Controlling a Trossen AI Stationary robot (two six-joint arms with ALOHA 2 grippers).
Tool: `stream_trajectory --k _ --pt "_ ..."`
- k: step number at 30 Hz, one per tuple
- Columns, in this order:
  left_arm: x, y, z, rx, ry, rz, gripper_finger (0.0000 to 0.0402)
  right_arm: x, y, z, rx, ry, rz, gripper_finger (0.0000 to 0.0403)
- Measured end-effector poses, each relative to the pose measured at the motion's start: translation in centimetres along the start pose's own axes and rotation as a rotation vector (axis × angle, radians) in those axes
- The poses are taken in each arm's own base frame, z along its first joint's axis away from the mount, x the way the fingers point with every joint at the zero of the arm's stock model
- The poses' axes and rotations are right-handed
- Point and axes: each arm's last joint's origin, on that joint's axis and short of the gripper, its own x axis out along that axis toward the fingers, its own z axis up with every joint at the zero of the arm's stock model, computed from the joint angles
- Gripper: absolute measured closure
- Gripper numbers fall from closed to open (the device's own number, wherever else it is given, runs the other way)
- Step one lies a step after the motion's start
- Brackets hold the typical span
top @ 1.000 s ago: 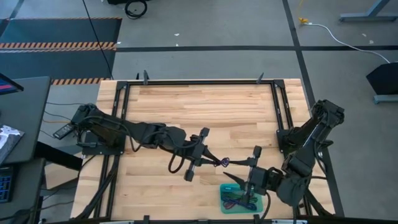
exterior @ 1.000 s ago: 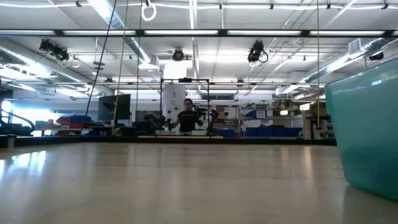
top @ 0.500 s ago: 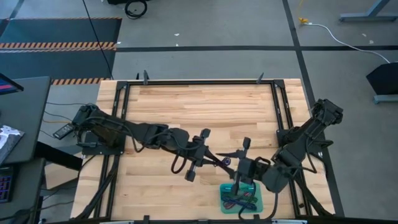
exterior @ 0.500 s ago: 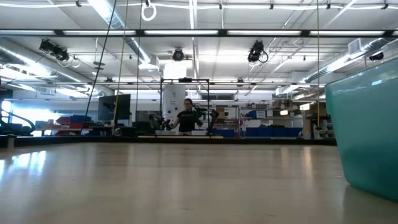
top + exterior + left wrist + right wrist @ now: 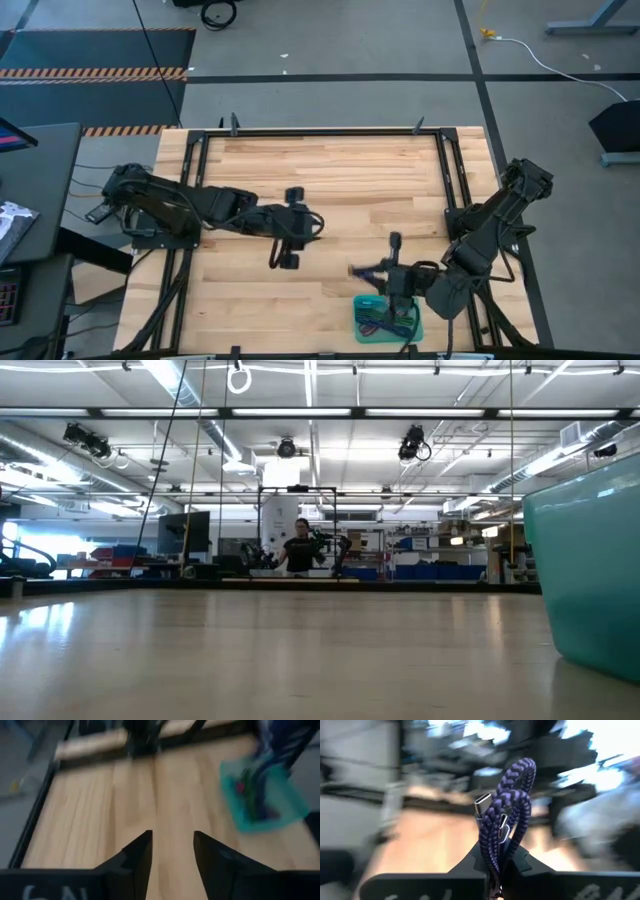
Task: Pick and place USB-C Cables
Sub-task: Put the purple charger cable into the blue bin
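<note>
**Operator:** Right gripper point(image 5: 499, 865), what is it doing?

**Spotter:** Your right gripper has its two dark fingers point(image 5: 470, 865) pinched tight on a braided blue-violet USB-C cable bundle point(image 5: 505, 815). The folded cable sticks up from between the fingers, and you can see a silver plug point(image 5: 482, 802) at its side. From above, your right gripper point(image 5: 372, 272) sits near the front of the pale wooden table point(image 5: 320, 170), with the blue-violet cable point(image 5: 358, 271) at its tip, just beside the flat teal rectangular tray point(image 5: 414, 328).

**Operator:** Where are the other cables?

**Spotter:** You can see a small heap of coloured cable bundles point(image 5: 383, 319) lying inside the teal tray. I can't tell each colour apart from above. The held cable is off to the tray's left corner, not in it.

**Operator:** And my left gripper?

**Spotter:** Your left gripper point(image 5: 172, 851) has its fingers spread apart with nothing between them. It hangs over bare wood near the middle of the table point(image 5: 290, 228), well apart from the tray point(image 5: 272, 805).
</note>
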Motion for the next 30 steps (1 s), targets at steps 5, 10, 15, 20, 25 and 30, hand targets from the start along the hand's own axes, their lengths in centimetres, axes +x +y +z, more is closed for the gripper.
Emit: stream_trajectory --k 5,10,15,20,25,30 --pt "-0.8 -0.7 -2.0 -0.054 0.200 0.001 0.0237 1.1 -0.2 -2.6 0.178 0.313 0.341 0.0387" --pt "-1.3 -2.2 -3.3 -0.071 0.325 -0.008 0.0240 3.0 1.0 -6.3 0.303 0.705 0.481 0.0387" --pt "-1.9 -3.7 -3.4 -0.089 0.318 -0.032 0.0241 5.6 2.9 -9.4 0.402 0.971 0.602 0.0387" --pt "-2.4 -5.0 -3.5 -0.085 0.315 -0.061 0.0241 7.4 4.8 -13.5 0.411 1.235 0.615 0.0387" --pt "-2.7 -5.7 -3.6 -0.103 0.309 -0.060 0.0241 8.0 5.7 -16.1 0.374 1.364 0.573 0.0387" --pt "-2.9 -6.1 -3.6 -0.107 0.307 -0.067 0.0241 8.1 6.1 -16.9 0.374 1.387 0.514 0.0354"
